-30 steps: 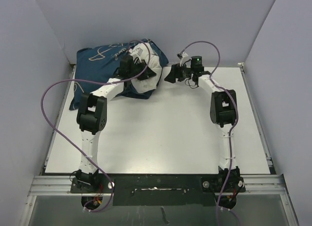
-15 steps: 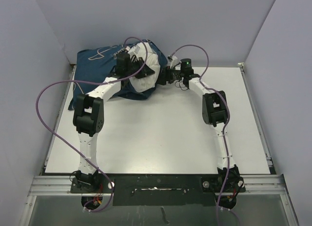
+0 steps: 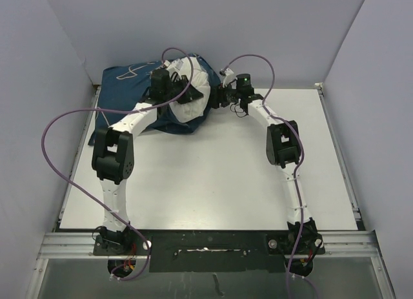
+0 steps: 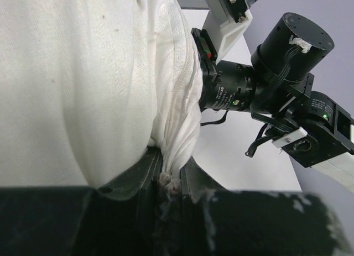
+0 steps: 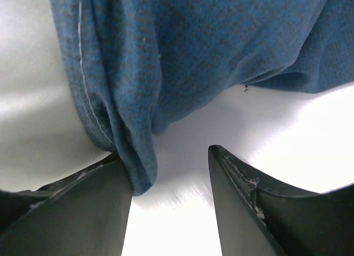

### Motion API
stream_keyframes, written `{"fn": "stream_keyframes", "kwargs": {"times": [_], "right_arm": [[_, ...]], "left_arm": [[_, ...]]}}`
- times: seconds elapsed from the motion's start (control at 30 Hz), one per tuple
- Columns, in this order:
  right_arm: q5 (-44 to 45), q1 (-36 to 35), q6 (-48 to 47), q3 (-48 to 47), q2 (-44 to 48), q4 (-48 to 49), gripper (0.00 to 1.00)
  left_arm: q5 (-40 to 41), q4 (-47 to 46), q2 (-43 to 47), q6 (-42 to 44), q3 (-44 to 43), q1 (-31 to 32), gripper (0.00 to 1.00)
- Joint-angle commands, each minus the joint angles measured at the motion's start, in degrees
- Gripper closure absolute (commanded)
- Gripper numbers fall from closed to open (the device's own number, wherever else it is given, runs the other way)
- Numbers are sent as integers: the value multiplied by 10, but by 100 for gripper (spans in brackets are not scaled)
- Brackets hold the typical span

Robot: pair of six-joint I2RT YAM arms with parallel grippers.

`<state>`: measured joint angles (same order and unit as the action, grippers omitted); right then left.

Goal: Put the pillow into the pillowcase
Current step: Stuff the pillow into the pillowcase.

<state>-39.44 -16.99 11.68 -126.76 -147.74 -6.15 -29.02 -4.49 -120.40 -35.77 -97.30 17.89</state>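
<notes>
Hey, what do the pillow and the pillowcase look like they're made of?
The pillow: white woven fabric, probably cotton, matte; fine weave, soft folds and a stitched seam show. The pillowcase: navy woven cloth, matte, likely cotton or a blend; visible weave grain and a light stitched hem.

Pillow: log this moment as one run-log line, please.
left gripper: shut on pillow end | right gripper: open, pillowcase edge between jaws | pillow: white end outside pillowcase
</notes>
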Motion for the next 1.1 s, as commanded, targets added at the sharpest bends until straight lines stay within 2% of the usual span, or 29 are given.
{"fn": "stream_keyframes", "kwargs": {"times": [0.0, 0.07, 0.1, 0.13, 0.17, 0.2, 0.23, 0.4, 0.6, 0.7, 0.8, 0.93, 1.0, 1.07], "right_arm": [[20, -7, -12, -17, 16, 25, 47], [-22, -9, 1, -16, 15, 57, 48], [-51, -9, 15, -12, 16, 78, 53], [-84, -7, 34, -5, 19, 103, 59], [-123, -6, 56, 5, 22, 131, 72], [-155, -4, 78, 18, 29, 157, 81], [-186, 0, 105, 33, 38, 186, 87], [-327, 36, 264, 150, 111, 349, 100], [-442, 50, 452, 386, 247, 572, 100], [-487, 34, 513, 496, 317, 641, 100], [-518, 36, 576, 596, 368, 710, 100], [-545, 111, 637, 693, 392, 792, 100], [-550, 155, 640, 716, 405, 787, 100], [-552, 176, 640, 729, 423, 780, 100]], "left_arm": [[-20, -25, 85, -9, 5, -2, 100], [-22, -25, 88, -11, 9, -1, 100], [-24, -25, 89, -11, 11, 0, 100], [-26, -25, 90, -11, 11, 0, 100], [-27, -25, 92, -12, 12, 2, 100], [-27, -25, 94, -11, 14, 2, 100], [-25, -25, 97, -10, 17, 3, 100], [13, -31, 126, 3, 46, 6, 100], [103, -10, 165, 58, 79, 41, 100], [203, 1, 159, 69, 93, 90, 100], [291, 16, 128, 39, 101, 133, 100], [357, 13, 77, -27, 109, 152, 100], [368, 26, 47, -47, 93, 156, 100], [370, 63, 12, -56, 39, 164, 100]]}}
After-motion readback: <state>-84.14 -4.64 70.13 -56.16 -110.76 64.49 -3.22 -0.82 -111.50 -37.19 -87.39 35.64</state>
